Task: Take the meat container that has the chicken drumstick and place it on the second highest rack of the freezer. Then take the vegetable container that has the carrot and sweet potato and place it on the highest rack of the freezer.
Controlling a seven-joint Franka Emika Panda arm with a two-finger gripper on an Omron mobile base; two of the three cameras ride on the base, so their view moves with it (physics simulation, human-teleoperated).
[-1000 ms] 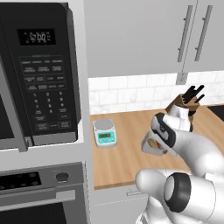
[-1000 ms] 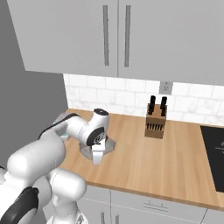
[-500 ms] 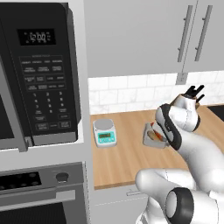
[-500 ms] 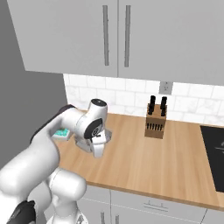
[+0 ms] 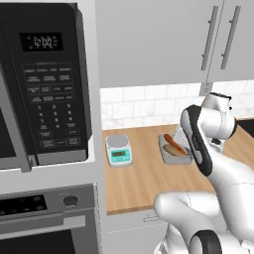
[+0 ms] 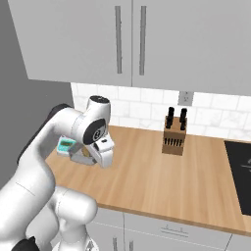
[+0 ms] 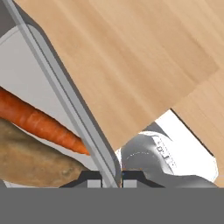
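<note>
The grey vegetable container (image 7: 52,83) holds a carrot (image 7: 39,120) and a sweet potato (image 7: 35,164). My gripper (image 7: 111,180) is shut on the container's rim, which runs between the two finger tips. In the left base view the container (image 5: 173,155) hangs a little above the wooden counter (image 5: 144,178), with the carrot (image 5: 172,140) and the sweet potato (image 5: 173,149) inside. From the right base view the container (image 6: 80,157) is just left of my hand. The meat container and the freezer are out of view.
A small digital scale (image 5: 118,149) stands on the counter just left of the container. A knife block (image 6: 174,137) sits by the back wall, and a dark cooktop (image 6: 240,166) lies at the right. A microwave (image 5: 44,84) and an oven (image 5: 44,213) fill the left.
My arm has swung, carrying the vegetable container up and toward the scale. The grip has stayed shut. The base has not moved.
</note>
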